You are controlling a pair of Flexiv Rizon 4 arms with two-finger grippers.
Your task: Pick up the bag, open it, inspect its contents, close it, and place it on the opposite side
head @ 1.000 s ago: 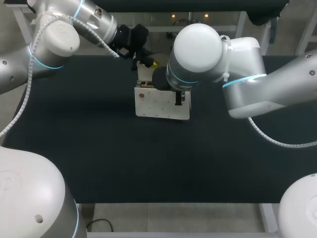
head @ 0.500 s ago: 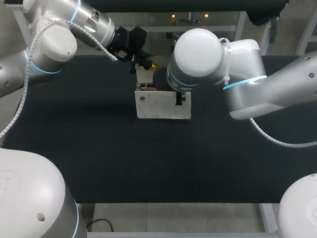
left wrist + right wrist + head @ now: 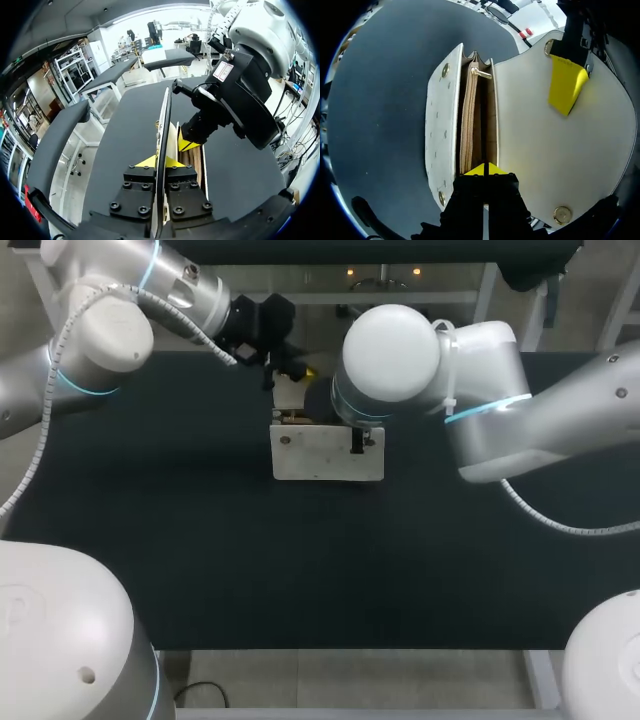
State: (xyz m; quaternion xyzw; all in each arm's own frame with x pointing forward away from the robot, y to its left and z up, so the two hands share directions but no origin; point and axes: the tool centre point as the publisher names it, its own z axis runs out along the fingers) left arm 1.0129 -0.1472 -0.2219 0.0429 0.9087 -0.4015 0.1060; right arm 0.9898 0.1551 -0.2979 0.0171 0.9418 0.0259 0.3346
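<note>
The white bag stands on the black table, just behind its middle. My left gripper is shut on the edge of the bag's flap and holds it up and back; its yellow fingertip shows against the flap in the right wrist view. The mouth of the bag is open, showing a tan lining with a zip and a gold zip pull. My right gripper hangs shut right over that opening, holding nothing. In the head view my right arm's wrist hides its fingers.
Black tabletop stretches to all sides of the bag. My right arm stands close ahead of the left gripper, beside the raised flap. Gold snaps sit on the inside of the flap.
My left gripper has drawn the flap a little up and to the left. My right arm has shifted slightly to the left over the bag.
</note>
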